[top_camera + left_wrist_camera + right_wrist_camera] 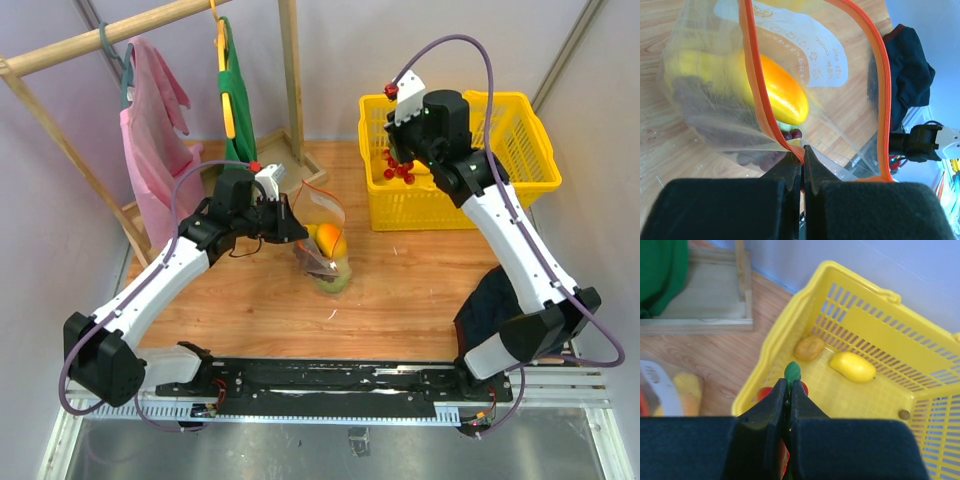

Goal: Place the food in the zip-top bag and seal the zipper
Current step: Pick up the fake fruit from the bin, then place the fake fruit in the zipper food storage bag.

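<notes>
Over the yellow basket (440, 212) at the far right corner of the surface, the right claw (790, 384) is pinched together on the green stem (792, 371) of the dark red berry bunch (399, 171). The bunch hangs under it; can't tell if it's clear of the basket floor.

So the step in hand looks like loading, not sealing. Food is part in, part out.

Near the middle of the surface, a bit toward the far edge, the zip-top bag (805, 45) stands w/ its mouth gaping. The left claw (802, 152) is clamped on the zipper (752, 65) at one spot on the rim, holding that lip up.

In the bag are an orange-yellow piece (782, 95), something yellow beside it & a pale-green one (335, 280) at the bottom. Left in the basket are an orange piece (809, 347) & a yellow piece (852, 366).

Next move, prob.: lift the bunch over the basket wall, carry it toward the middle of the surface and bring it down inside the zipper loop before letting go. The left claw's grip matters, since the crinkly plastic could sag shut or tip. A bunch held only by its stem may swing & catch the rim. Sealing comes after the basket pieces, I'd say.
</notes>
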Robot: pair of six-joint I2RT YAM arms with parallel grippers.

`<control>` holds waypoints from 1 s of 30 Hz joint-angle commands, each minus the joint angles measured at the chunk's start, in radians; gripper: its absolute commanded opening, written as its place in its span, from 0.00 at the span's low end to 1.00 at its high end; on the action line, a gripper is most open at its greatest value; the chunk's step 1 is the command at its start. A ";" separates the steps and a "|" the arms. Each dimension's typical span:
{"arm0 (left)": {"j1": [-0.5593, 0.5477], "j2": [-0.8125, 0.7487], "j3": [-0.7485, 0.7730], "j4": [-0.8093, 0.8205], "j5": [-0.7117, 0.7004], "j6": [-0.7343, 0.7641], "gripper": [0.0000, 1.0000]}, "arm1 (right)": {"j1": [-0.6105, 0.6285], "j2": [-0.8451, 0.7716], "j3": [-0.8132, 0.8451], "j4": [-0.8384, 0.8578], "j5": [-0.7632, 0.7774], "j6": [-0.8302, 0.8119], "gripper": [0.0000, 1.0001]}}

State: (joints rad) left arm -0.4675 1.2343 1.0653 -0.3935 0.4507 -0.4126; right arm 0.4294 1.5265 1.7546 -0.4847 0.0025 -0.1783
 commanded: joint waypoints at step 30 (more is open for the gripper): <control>0.011 -0.032 -0.019 0.062 0.066 -0.020 0.00 | 0.511 -0.042 -0.317 0.440 0.159 0.179 0.01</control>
State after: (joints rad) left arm -0.4610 1.2324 1.0523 -0.3721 0.4847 -0.4278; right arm 0.9165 1.4803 1.4822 -0.1047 0.1078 -0.0307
